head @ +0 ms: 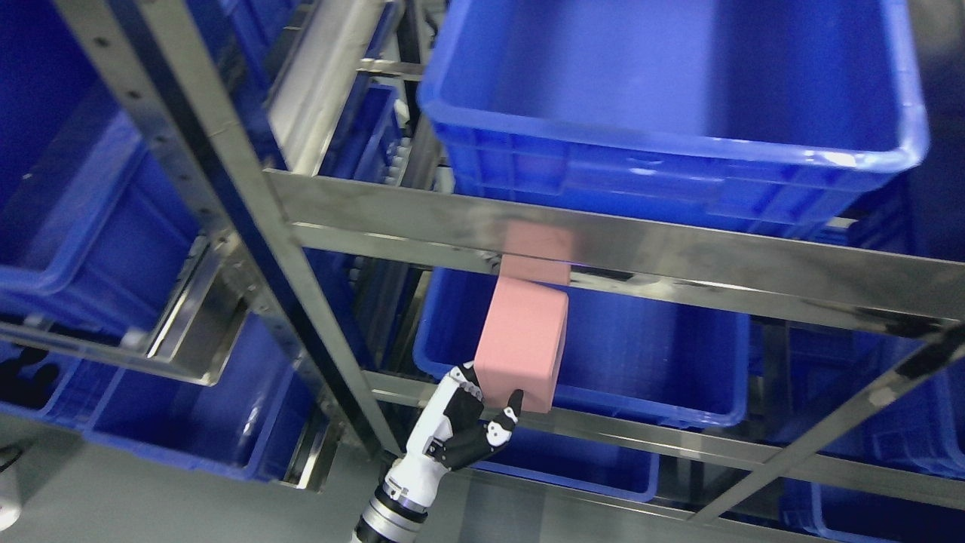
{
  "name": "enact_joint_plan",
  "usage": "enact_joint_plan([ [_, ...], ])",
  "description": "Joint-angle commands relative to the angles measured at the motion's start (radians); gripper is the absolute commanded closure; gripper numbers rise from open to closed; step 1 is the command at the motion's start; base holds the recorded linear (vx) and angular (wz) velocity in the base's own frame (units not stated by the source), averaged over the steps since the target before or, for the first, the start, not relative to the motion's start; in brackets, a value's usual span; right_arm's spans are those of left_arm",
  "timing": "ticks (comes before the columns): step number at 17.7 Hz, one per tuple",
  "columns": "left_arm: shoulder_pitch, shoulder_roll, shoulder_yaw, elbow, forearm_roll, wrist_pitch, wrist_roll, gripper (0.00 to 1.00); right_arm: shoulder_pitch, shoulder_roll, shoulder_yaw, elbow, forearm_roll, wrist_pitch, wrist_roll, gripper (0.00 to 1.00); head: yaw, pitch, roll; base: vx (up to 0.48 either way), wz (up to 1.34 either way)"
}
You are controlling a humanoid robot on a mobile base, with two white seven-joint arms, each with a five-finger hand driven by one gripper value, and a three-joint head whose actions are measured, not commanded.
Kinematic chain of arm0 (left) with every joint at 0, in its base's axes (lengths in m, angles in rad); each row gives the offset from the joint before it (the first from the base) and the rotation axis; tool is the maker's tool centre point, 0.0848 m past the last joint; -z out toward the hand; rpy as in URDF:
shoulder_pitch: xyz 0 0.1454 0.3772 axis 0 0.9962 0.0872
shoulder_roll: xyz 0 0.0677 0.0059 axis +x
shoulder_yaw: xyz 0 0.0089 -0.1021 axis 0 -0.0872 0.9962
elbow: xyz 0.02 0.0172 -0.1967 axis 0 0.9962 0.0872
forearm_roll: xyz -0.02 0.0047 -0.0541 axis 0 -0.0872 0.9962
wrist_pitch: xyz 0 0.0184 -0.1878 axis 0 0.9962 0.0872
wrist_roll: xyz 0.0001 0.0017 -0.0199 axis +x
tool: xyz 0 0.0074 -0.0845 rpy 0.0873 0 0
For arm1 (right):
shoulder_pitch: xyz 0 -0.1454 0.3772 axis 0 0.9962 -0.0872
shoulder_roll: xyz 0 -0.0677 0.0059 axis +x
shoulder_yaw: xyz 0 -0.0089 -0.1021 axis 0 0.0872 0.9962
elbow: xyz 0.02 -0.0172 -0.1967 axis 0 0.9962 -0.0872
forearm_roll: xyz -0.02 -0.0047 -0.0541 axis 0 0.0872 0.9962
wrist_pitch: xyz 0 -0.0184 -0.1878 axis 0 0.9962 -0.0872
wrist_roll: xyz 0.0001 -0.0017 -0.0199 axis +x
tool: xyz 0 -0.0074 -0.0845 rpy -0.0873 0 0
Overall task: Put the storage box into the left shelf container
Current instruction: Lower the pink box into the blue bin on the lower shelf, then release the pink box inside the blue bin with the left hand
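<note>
At the far left you have blue containers [83, 219] on the neighbouring steel rack [226, 173]; their rims run off the picture, so you cannot count them or see what they hold.

Moving toward the middle, your left hand [471, 422] comes up from the bottom edge, its arm entering left of centre. Its fingers are curled up against the lower end of the pink storage box [525, 343], thumb on one side; the far-side fingers are hidden behind the box, so you cannot confirm how fully they wrap.

The storage box is held aloft in front of the middle-tier blue bin [648, 354], its top just below the horizontal shelf rail [678, 253], which reflects it.

Judgement: flat, smooth faces and crisp edges suggest a stiff, light block, possibly slippery. Held only at its base, it is liable to tip; you are better gripping across opposite faces nearer mid-height.

To the right, a large blue crate [678, 158] sits on the upper tier. It is motion-blurred, its interior partly unseen. The right hand is not in view.
</note>
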Motion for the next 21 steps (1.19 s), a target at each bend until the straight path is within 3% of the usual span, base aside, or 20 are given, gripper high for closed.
enact_joint_plan([
  [1,-0.178,0.017,0.129,0.138,-0.145,0.197,-0.031,0.96,0.011,-0.017,-0.005,-0.017,0.002,0.0,0.0,0.0,0.0,0.0,0.0,0.064,-0.38],
  [4,-0.321,0.017,0.17,0.304,-0.329,0.231,-0.169,0.96,0.011,-0.017,-0.005,-0.017,0.002,0.0,0.0,0.0,0.0,0.0,0.0,0.049,-0.36],
  [7,-0.474,0.017,0.175,0.468,-0.51,0.224,-0.18,0.94,0.011,-0.017,-0.005,-0.017,0.002,0.0,0.0,0.0,0.0,0.0,0.0,0.039,-0.2],
  [14,-0.531,0.017,0.164,0.629,-0.758,0.163,-0.18,0.9,0.011,-0.017,-0.005,-0.017,0.002,0.0,0.0,0.0,0.0,0.0,0.0,0.012,-0.05],
  [15,-0.534,0.017,0.173,0.643,-0.769,0.156,-0.18,0.86,0.011,-0.017,-0.005,-0.017,0.002,0.0,0.0,0.0,0.0,0.0,0.0,-0.004,0.03],
  [16,-0.539,0.017,0.176,0.642,-0.769,0.155,-0.177,0.71,0.011,-0.017,-0.005,-0.017,0.002,0.0,0.0,0.0,0.0,0.0,0.0,-0.004,0.03],
  [17,-0.551,0.017,0.176,0.64,-0.769,0.155,-0.177,0.5,0.011,-0.017,-0.005,-0.017,0.002,0.0,0.0,0.0,0.0,0.0,0.0,-0.003,0.01],
  [21,-0.585,0.017,0.215,0.628,-0.76,0.112,-0.168,0.28,0.011,-0.017,-0.005,-0.017,0.002,0.0,0.0,0.0,0.0,0.0,0.0,-0.001,0.0],
])
